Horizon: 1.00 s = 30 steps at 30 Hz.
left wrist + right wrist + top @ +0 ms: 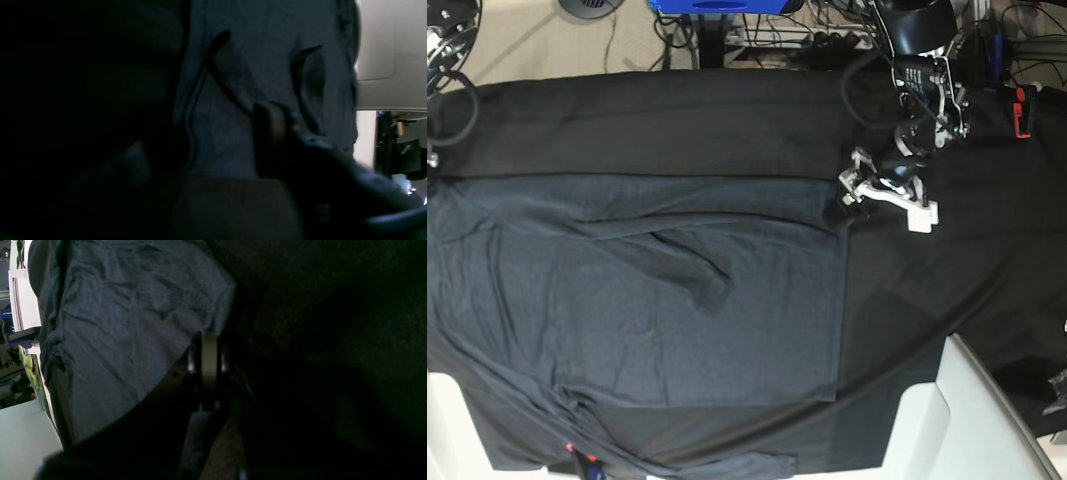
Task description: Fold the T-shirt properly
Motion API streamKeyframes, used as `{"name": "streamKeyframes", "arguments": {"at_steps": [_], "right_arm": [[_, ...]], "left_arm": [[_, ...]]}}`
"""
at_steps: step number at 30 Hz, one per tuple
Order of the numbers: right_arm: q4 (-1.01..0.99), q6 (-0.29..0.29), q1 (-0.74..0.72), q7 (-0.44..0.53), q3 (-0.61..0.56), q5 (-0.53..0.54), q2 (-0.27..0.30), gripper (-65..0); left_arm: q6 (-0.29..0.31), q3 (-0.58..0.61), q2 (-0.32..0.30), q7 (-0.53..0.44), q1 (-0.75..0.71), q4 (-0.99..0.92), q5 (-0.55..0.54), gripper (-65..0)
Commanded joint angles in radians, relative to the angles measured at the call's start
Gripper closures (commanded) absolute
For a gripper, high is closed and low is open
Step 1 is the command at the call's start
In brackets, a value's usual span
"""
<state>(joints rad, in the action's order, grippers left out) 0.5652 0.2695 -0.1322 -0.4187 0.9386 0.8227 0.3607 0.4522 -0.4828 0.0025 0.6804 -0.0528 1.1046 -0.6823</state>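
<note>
Two arms work over a counter (1027, 260) draped in black cloth (677, 120), and the T-shirt (627, 300) lies spread flat on that cloth.

From the base view, the left end effector (849, 203) sits low at one corner of the shirt. The shirt's body stretches away from it across the counter, and bare cloth lies on its other side. Its jaws stand apart. In the left wrist view one finger (268, 140) shows clearly, with grey fabric filling the wide gap beside it. The other finger is lost in the dark on the far side of that gap. Just ahead of the visible finger two dark creases run through the shirt (267, 60). A straight hem edge crosses just behind it, where the fabric gives way to the cloth. Whether the finger touches the fabric I cannot tell.

Seen from its own wrist view, the right end effector (207, 353) has its fingers together, standing as one narrow upright bar. It sits right at the edge of the shirt (126, 323), just beneath a rounded corner of the fabric. The wrinkled grey expanse spreads away to one side of it, and dark cloth lies on the other. Whether any fabric is pinched between the fingers I cannot tell, for the view there is too dark.

Near the left end effector, farther along the counter, a white panel (972, 420) juts over the counter's edge.
</note>
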Motion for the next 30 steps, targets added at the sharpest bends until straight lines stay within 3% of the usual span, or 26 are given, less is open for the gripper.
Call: {"name": "streamKeyframes", "arguments": {"at_steps": [1, 3, 8, 11, 16, 21, 30], "right_arm": [[0.017, 0.007, -0.011, 0.007, 0.001, 0.007, 0.025, -0.2], [0.017, 0.007, -0.011, 0.007, 0.001, 0.007, 0.025, -0.2], [0.020, 0.007, -0.011, 0.007, 0.000, 0.007, 0.027, -0.2], [0.091, 0.007, -0.005, 0.005, 0.000, 0.007, 0.030, -0.2], [0.215, 0.006, 0.010, -0.073, 0.000, 0.007, 0.031, 0.0], [0.261, 0.001, 0.013, -0.119, 0.007, 0.007, 0.028, 0.0], [0.264, 0.001, 0.044, -0.127, 0.010, 0.010, 0.031, 0.0]], "left_arm": [[-0.005, 0.008, 0.003, 0.029, -0.002, 0.002, 0.014, -15.6], [-0.005, 0.009, 0.003, 0.029, 0.003, 0.002, 0.014, 0.0], [-0.005, 0.008, 0.001, 0.035, 0.006, 0.016, 0.005, 0.0], [-0.007, -0.001, -0.006, 0.104, -0.011, 0.088, -0.032, 0.0], [-0.010, -0.001, -0.025, 0.170, -0.063, 0.210, -0.115, 0.0], [-0.011, -0.001, -0.023, 0.227, -0.103, 0.280, -0.121, 0.0], [-0.011, -0.003, -0.023, 0.229, -0.227, 0.408, -0.123, 0.0]]}}
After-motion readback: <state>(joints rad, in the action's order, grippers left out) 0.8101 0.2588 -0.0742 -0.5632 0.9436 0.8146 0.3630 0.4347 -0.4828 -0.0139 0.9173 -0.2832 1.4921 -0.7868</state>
